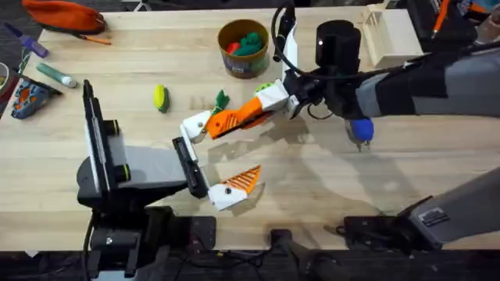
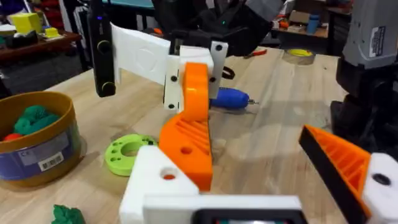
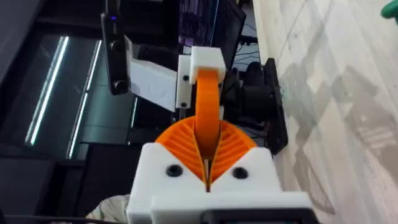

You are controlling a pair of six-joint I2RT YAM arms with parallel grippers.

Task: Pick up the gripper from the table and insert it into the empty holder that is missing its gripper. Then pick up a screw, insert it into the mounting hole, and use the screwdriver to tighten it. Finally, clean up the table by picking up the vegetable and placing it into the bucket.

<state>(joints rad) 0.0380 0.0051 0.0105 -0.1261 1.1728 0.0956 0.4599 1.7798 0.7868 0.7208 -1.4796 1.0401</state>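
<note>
My right gripper (image 1: 269, 101) is shut on the orange gripper (image 1: 234, 119), holding it against the white holder (image 1: 195, 125), which is the far finger of my left gripper (image 1: 234, 152). The left gripper stands open; its near finger (image 1: 234, 187) carries its own orange pad. In the left wrist view the orange gripper (image 2: 186, 143) lies along the holder (image 2: 158, 180). In the right wrist view my ribbed pads (image 3: 186, 146) clamp the orange gripper (image 3: 208, 106). The blue screwdriver (image 1: 361, 129) lies under the right arm. The yellow bucket (image 1: 244, 69) stands at the back. The screw is out of view.
A yellow-green vegetable (image 1: 160, 97) and a green one (image 1: 221, 100) lie on the table left of the bucket, which holds green and red pieces. A green disc with holes (image 2: 127, 152) sits beside the holder. A wooden rack (image 1: 387, 35) stands at the back right.
</note>
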